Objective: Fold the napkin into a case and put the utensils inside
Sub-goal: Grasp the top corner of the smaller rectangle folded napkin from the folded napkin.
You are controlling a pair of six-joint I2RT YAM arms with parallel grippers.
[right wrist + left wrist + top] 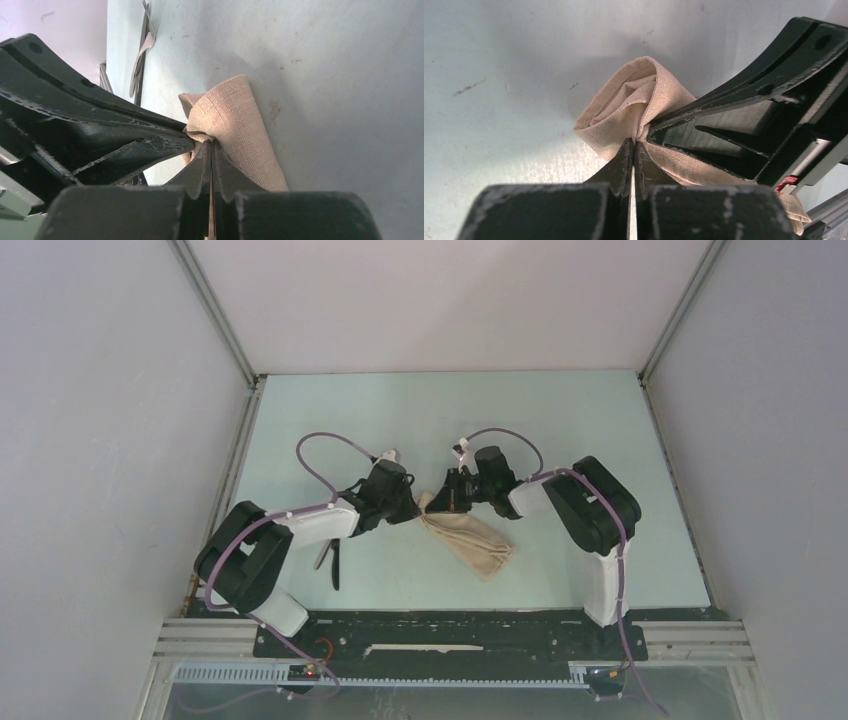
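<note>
Where both arms bend inward from their bases and reach low over the pale green table, the left gripper and the right gripper meet nose to nose at the far end of the napkin. The napkin lies near the middle of the table as a narrow folded strip, running diagonally from the grippers back toward the right arm's base. From above, the two sets of fingers crowd together and hide how they hold the cloth. The wrist views settle it: each gripper's jaws are pressed together with only a sliver between them, pinching a bunched fold of beige fabric. In each wrist view, the other gripper's black fingers press into the same bunch from the side, and the cloth puffs up into a rounded loop above the pinch. The black knife and a paler sliver that looks like the fork lie well apart from the napkin, beside the left arm and partly under its forearm. The right wrist view catches them clearly enough at its upper left. The left wrist camera shows the napkin's near end.
</note>
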